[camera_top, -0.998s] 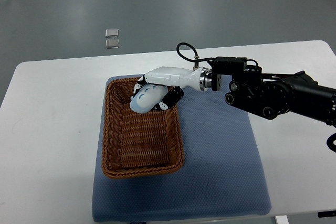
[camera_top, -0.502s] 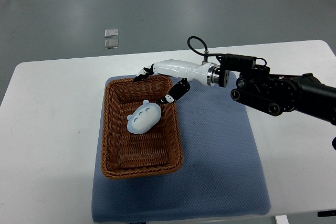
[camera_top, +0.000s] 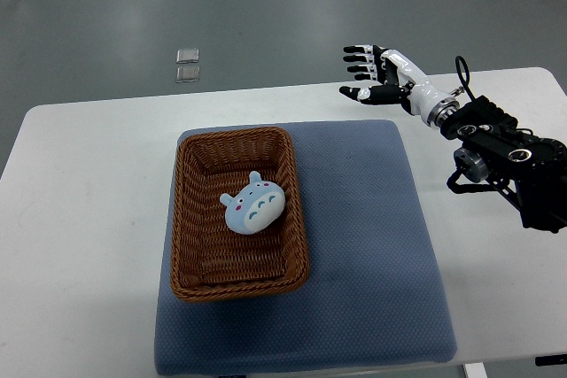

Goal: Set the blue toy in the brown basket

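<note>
Blue toy lying inside the brown basket, on the woven floor, a little far of middle and toward the right wall, face and small ears turned up. Basket resting on the left part of a blue mat, long axis running near to far. Mat spread over the white desk. Right hand raised at the far right, above the desk's far edge, well apart from basket and toy, fingers spread and pointing left, holding nothing. White wrist joined to a black arm entering from the right edge. Two small clear squares on the grey floor beyond the desk.
</note>
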Controlling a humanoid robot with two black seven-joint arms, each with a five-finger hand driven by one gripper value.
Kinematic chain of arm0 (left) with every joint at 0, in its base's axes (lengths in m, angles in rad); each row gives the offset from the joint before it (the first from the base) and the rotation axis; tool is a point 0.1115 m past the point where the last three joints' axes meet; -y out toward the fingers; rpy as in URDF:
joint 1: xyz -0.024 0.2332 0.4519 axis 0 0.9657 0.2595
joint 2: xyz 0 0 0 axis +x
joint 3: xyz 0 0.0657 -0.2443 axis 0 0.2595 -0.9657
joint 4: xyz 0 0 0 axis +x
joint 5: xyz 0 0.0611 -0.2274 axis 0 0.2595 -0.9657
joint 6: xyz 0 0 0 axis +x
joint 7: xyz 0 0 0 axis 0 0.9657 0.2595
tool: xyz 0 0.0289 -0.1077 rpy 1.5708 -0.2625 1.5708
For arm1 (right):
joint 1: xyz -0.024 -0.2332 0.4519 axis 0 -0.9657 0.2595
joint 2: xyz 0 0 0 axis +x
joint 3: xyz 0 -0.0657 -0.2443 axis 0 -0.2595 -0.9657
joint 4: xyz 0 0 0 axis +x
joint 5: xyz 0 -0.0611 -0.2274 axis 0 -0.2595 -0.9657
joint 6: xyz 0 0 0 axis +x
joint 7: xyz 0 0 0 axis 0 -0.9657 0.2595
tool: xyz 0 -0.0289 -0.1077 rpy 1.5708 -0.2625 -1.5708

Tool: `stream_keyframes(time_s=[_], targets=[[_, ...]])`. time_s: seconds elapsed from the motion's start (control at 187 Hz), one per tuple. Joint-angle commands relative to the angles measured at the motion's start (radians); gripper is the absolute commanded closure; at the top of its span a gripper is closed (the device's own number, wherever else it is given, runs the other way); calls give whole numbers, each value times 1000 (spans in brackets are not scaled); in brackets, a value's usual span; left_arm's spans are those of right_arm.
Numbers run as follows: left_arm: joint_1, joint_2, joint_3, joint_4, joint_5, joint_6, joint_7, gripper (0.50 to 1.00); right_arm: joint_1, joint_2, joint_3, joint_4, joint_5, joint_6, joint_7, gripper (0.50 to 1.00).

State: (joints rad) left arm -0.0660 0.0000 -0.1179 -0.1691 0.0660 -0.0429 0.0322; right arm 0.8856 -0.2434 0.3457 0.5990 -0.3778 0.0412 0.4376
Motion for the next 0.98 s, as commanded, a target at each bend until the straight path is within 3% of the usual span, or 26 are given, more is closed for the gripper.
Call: stream_keyframes(time_s=[0.0,0.096,0.214,0.31,0.71,0.972], targets=[[0,0,1,2,0,0,0,500,-19,-2,15,1,97,2,-2,695],[0,0,3,3,0,0,0,500,-45,-5,47,1,161,5,-3,677],[0,0,3,3,0,0,0,500,-88,-7,118,1,211,60,-3,668],[0,0,3,3,0,0,0,500,-132,-7,188,1,221,92,-2,630],[0,0,4,3,0,0,0,500,-182,-5,207,-11,224,66,4,589],[0,0,1,3,0,0,0,500,-177,-8,207,-13,223,65,13,589]])
